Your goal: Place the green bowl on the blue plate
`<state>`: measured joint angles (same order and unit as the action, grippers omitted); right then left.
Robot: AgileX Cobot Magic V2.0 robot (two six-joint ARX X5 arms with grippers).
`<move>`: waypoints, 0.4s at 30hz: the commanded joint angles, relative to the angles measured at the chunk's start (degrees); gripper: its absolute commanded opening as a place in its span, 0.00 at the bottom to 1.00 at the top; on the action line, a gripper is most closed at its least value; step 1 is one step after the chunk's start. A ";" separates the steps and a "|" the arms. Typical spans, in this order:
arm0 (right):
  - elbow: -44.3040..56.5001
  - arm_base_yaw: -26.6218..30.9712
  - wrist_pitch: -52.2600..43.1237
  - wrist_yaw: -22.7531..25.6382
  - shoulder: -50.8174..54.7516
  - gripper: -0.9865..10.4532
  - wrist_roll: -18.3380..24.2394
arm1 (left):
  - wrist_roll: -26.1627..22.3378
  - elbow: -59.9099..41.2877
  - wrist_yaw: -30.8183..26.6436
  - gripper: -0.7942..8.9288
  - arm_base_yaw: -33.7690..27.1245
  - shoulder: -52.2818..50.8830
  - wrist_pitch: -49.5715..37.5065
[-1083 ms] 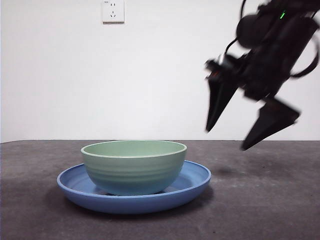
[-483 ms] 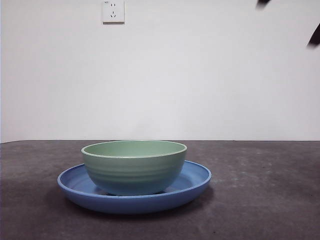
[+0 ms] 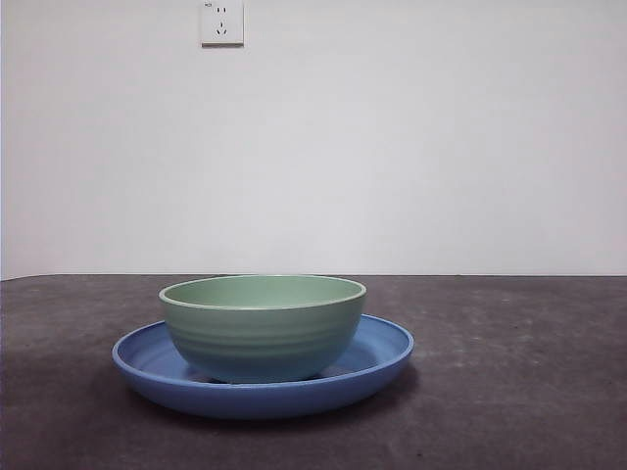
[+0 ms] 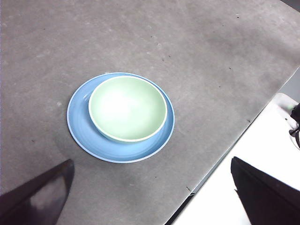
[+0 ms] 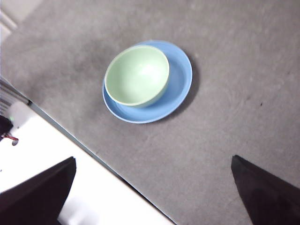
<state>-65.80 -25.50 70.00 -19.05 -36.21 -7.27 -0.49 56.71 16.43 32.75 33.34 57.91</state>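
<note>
One green bowl (image 3: 263, 326) and one blue plate (image 3: 377, 357) are the only task things in view, and there is a single one of each. The bowl stands upright inside the plate, resting on the plate's floor, with its rim level and its hollow empty. From above it sits off-centre: one side of the bowl lies close to the plate's rim, while a broad blue crescent shows on the other side. In the front view the plate's low rim rises around the bowl's foot and the bowl's ridged side stands well above it.

The plate lies flat on the dark grey bench (image 3: 529, 392), with bare bench all around it. Behind, on the white wall, one white socket (image 3: 221, 22) is fixed high up, above and a little to the side of the bowl.

Two hands show, each only in its own wrist view. The left hand (image 4: 150, 194) hangs high over the bench, its two black jaws spread wide with nothing between them, well apart from bowl and plate. The right hand (image 5: 152, 192) is likewise raised, jaws spread wide and holding nothing, also well clear of the bowl. Neither hand appears in the front view
</note>
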 commanded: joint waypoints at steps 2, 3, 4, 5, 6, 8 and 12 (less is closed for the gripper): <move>-1.01 -0.39 -0.46 -0.68 1.27 0.63 0.57 | 1.03 0.37 -0.02 0.63 0.37 0.28 -0.48; -1.01 -0.39 -0.46 -0.85 1.53 0.63 0.57 | 1.03 0.37 -0.02 0.62 0.37 0.28 -0.48; -1.01 -0.39 -0.46 -0.85 1.57 0.63 0.57 | 1.03 0.37 -0.02 0.61 0.37 0.28 -0.48; -1.01 -0.39 -0.46 -0.85 1.57 0.58 0.57 | 1.01 0.37 -0.02 0.54 0.37 0.28 -0.50; -1.01 -0.39 -0.46 -0.85 1.55 0.47 0.57 | 1.01 0.37 -0.02 0.41 0.37 0.28 -0.50; -1.01 -0.39 -0.61 -0.72 1.51 0.15 0.42 | 1.01 0.37 -0.02 0.11 0.37 0.28 -0.50; -1.01 -0.39 -0.92 -0.83 1.51 0.11 0.39 | 1.62 0.39 0.00 0.11 0.37 0.28 -0.50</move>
<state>-65.84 -25.50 69.71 -19.73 -34.37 -7.27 0.80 56.71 16.43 32.75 33.34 58.00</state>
